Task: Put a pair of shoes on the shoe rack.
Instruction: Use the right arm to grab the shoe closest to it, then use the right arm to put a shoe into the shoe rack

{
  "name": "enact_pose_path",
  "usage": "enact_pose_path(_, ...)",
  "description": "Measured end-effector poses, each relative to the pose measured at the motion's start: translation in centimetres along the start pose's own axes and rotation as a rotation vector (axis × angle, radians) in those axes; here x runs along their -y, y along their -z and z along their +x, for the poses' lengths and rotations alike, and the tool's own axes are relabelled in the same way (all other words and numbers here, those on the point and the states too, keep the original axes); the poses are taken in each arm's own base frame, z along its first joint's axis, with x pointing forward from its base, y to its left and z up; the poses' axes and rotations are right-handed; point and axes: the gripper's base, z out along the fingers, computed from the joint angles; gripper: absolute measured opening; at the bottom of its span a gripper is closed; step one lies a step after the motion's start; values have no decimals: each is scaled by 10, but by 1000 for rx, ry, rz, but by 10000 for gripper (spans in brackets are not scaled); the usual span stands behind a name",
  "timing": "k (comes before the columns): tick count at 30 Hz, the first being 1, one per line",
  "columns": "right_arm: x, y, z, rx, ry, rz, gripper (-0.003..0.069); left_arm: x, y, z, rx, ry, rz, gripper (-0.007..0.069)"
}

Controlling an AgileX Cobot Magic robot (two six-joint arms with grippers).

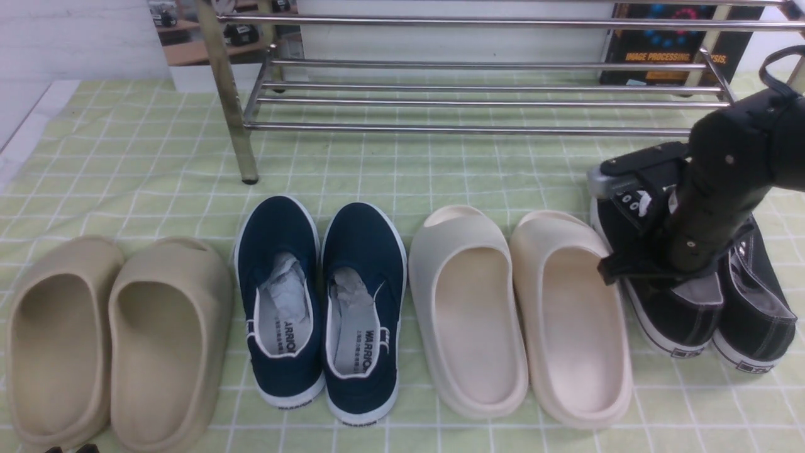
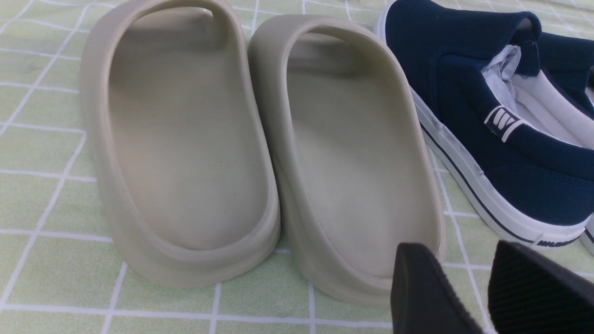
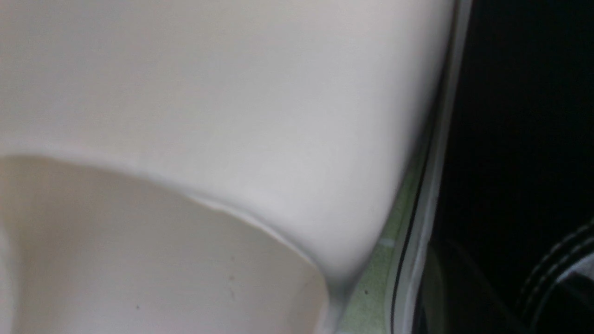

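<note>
Four foam slides (image 1: 170, 340), two navy slip-ons (image 1: 280, 239), two black sneakers (image 1: 761, 318), one rack (image 1: 478, 129)

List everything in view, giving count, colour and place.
tan slides: two, tan, far left of the front row
navy slip-ons: two, navy with white trim, right of the tan slides
cream slides: two, cream, right of the slip-ons
black sneakers: two, black with white soles, far right
shoe rack: one, chrome, behind the row
checked cloth: one, pale green, under everything
right arm: one, black, over the black sneakers
left end effector: one, black, open, by the tan slides' heels
</note>
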Motion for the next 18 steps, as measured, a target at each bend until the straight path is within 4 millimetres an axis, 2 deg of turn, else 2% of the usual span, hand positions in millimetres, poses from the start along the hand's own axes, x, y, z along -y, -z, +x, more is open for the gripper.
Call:
enact_pose_path(1,0,-1,0,-1,0,0,132,0,0,0,0,0,0,237)
enact_pose_path(4,1,-1,0,0,-2,7,18,0,0,0,0,0,0,237)
enact_pose_path(7,3,11,-2,6,5,23,10,0,0,0,0,0,0,237)
enact_pose_path(11,4,40,-4,1,-9,22,10,0,0,0,0,0,0,237)
enact_pose_path(13,5,61,-8,27,-18,12,10,0,0,0,0,0,0,238)
enact_pose_path(16,5,89,-19,81,-4,-2,10,0,0,0,0,0,0,238)
enact_pose_path(18,5,98,-26,119,6,-5,10,0,0,0,0,0,0,238)
